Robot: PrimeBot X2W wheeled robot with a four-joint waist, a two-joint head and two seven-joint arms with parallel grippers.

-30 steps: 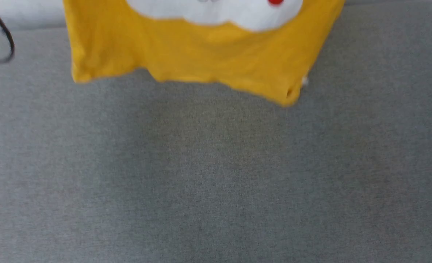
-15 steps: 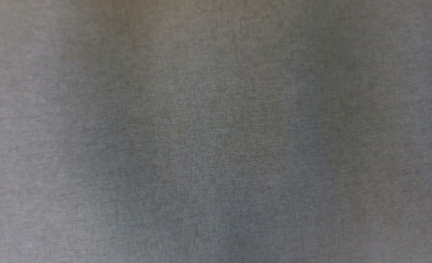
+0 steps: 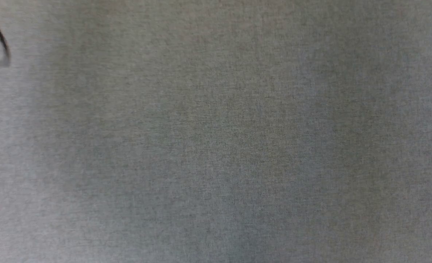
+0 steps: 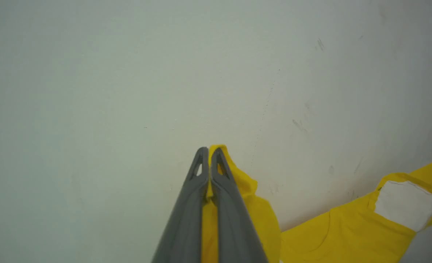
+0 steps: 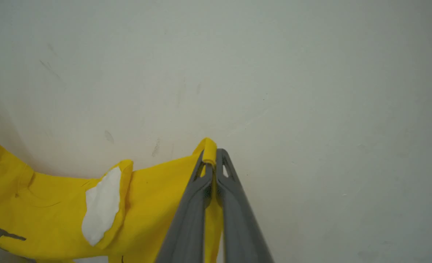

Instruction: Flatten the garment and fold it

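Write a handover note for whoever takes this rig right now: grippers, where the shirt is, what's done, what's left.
Left gripper: shut on one edge of the garment.
Right gripper: shut on another edge.
Position: the garment hangs stretched between both grips, held up before a pale wall.
Done: picked up and spread.
Left: lay it flat on the grey surface, smooth it, then fold.

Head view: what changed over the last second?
The bright-yellow short-sleeved T-shirt with white patches, whose hem hung across the top a second ago, has passed out over the top edge: lifted, or the camera tilted. The left tool and right tool are each shut on a yellow edge of it. Unchanged: the grey woven fabric surface and the black cable loop at the left edge.
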